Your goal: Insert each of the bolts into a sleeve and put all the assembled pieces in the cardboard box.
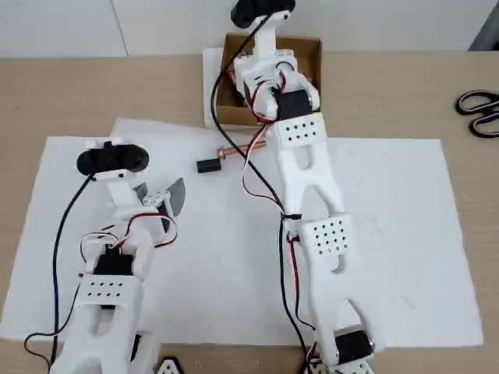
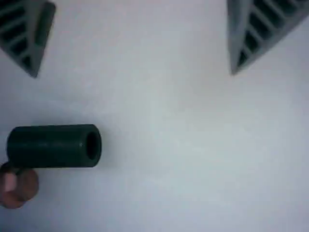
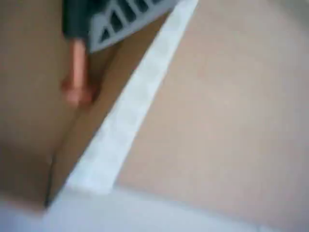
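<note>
At left, our left gripper (image 1: 160,196) hangs with jaws spread wide over the white sheet (image 1: 374,234). Near it lie 1 loose black sleeve (image 1: 207,165) and, just beside that, 1 copper bolt (image 1: 238,152). Our right gripper (image 3: 84,34) is clamped on an assembled piece (image 3: 76,58) over the cardboard box (image 1: 312,54). We judge this the drop-off; the next move needs only a release. Scissors (image 1: 477,109) lie on the wooden table (image 1: 62,93) at far right.

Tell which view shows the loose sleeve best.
The left wrist view: the sleeve lies close, bore visible. The high view shows it small, beside a bolt. The right wrist view faces the box.
</note>
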`<action>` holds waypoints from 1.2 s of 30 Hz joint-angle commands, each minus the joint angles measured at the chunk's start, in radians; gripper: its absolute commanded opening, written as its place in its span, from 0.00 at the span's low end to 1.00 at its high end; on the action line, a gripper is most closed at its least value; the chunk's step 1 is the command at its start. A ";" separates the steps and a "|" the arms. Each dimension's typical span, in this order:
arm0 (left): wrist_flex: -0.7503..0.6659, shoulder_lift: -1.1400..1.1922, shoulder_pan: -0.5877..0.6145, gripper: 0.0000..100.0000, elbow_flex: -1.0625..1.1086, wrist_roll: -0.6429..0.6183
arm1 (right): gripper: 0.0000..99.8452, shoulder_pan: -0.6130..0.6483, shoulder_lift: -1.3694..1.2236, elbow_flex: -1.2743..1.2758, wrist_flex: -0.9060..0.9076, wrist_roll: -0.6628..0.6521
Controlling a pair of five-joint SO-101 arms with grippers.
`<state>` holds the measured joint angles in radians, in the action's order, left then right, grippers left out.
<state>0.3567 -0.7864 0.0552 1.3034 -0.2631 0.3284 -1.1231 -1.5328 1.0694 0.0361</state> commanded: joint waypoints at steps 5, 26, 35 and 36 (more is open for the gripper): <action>-0.017 -0.023 0.040 0.24 -0.008 -0.003 | 0.17 0.047 0.147 -0.057 0.412 -0.029; -0.020 -0.023 0.043 0.24 -0.008 -0.003 | 0.17 0.231 0.147 -0.051 0.659 -0.029; -0.021 -0.023 0.043 0.24 -0.007 -0.002 | 0.17 0.251 0.153 0.121 0.664 -0.259; -0.023 -0.023 0.041 0.24 -0.007 -0.002 | 0.17 0.251 0.154 0.149 0.664 -0.290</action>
<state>0.3567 -0.7864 0.0905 1.3034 -0.2631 0.5708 -1.0480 -1.4300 1.7185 -0.1680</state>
